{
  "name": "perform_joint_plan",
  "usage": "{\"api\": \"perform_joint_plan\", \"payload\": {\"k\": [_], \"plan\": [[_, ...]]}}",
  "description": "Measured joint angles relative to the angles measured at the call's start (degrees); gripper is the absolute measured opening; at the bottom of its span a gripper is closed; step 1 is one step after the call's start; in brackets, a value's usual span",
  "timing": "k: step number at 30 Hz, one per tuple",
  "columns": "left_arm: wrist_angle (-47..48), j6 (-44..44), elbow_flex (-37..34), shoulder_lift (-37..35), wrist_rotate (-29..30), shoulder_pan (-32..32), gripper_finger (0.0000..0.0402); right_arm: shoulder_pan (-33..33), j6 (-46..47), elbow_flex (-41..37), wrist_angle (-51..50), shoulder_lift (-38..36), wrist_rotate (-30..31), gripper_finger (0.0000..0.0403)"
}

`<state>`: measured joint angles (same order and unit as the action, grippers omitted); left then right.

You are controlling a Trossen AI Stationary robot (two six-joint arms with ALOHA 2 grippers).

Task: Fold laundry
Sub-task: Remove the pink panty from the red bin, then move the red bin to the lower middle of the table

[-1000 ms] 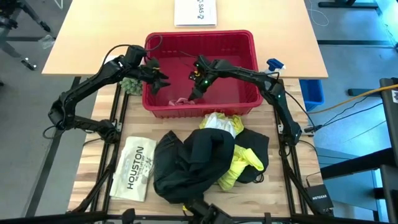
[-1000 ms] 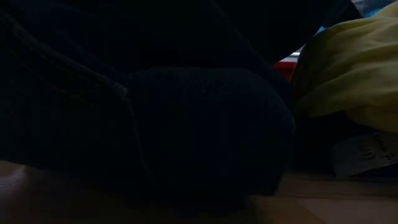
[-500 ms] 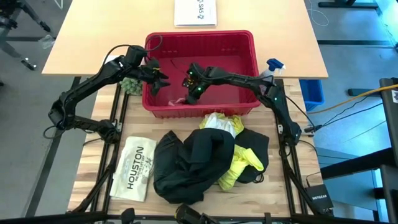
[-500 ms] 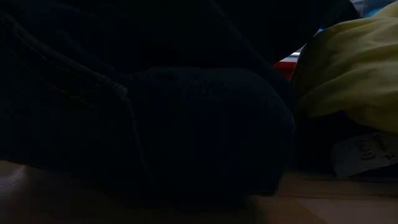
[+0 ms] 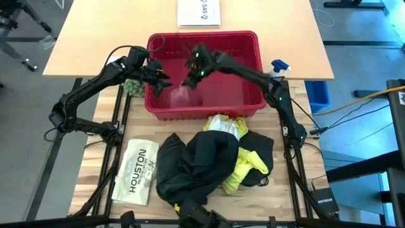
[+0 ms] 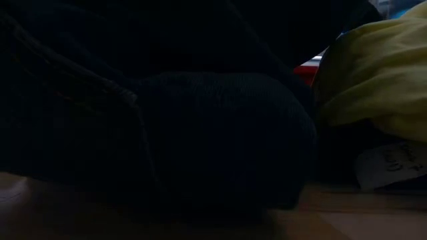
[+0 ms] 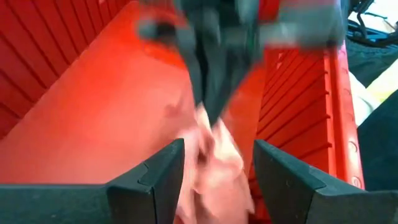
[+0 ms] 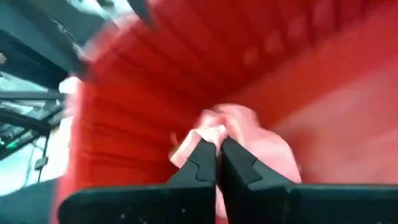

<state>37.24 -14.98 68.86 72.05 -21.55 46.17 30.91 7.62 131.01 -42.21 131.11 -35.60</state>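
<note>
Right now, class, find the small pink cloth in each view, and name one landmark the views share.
High view: pink cloth hangs inside the red basket, under the right gripper.
Low view: not in it.
Left wrist view: pink cloth dangles beyond the open left fingers.
Right wrist view: pink cloth pinched at the shut fingers.
Shared landmark: the red basket.

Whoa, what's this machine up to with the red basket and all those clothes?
It's sorting laundry to fold. The right gripper is shut on a small pink cloth and holds it up inside the red basket. The left gripper hovers open at the basket's left side, facing that cloth. In front of the basket, black trousers and a yellow T-shirt lie in a heap on the table, not yet folded.
</note>
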Motion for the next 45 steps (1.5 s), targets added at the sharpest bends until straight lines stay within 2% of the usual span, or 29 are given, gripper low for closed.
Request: {"api": "perform_joint_plan", "payload": {"k": [2, 5, 8, 11, 15, 20, 22, 26, 31, 33, 37, 45], "plan": [[0.06, -0.55, 0.0, -1.14, 0.26, -0.02, 0.0182, 0.04, -1.15, 4.23, -1.93, -0.81, -0.17, 0.0002], [0.84, -1.69, 0.02, -3.76, 1.76, 0.0, 0.0182, 0.35, 1.28, 0.21, 1.35, -6.76, -3.34, 0.0001], [1.83, -2.19, 0.08, -7.69, 3.91, 0.07, 0.0182, -0.39, 1.29, 0.54, -1.99, -11.26, -3.82, 0.0001], [1.99, -2.38, 0.13, -11.83, 5.93, 0.12, 0.0182, -1.98, 1.49, 2.13, -3.03, -14.78, -8.04, 0.0001], [3.34, -2.04, 0.13, -15.74, 6.65, 0.11, 0.0182, -7.15, 5.72, 4.01, -1.02, -18.13, -13.93, 0.0], [7.08, -0.76, 0.09, -18.25, 6.66, 0.07, 0.0182, -16.31, 11.31, 3.82, 3.09, -21.09, -15.5, 0.0], [9.25, -0.52, 0.02, -18.55, 6.67, -0.17, 0.0182, -20.07, 11.49, 3.84, 2.76, -21.18, -13.55, 0.0], [12.01, -0.41, 0.0, -18.8, 6.61, -1.09, 0.0182, -25.53, 11.49, 3.47, -1.37, -20.34, -4.96, 0.0], [13.43, 0.96, -0.01, -18.84, 6.58, -2.98, 0.0182, -28.19, 10.78, 3.36, -11.73, -18.27, 4.19, 0.0001], [13.45, 1.45, -0.02, -18.86, 6.58, -4.04, 0.0182, -28.69, 8.76, 3.36, -14.69, -17.66, 5.17, 0.0007], [13.43, 2.29, -0.02, -18.86, 6.57, -6.42, 0.0182, -29.07, 4.41, 3.34, -19.71, -17.04, 4.99, 0.0045], [12.58, 3.45, -0.02, -18.84, 6.99, -10.86, 0.0182, -28.74, 2.84, 3.36, -18.41, -16.52, 0.14, 0.018]]}}
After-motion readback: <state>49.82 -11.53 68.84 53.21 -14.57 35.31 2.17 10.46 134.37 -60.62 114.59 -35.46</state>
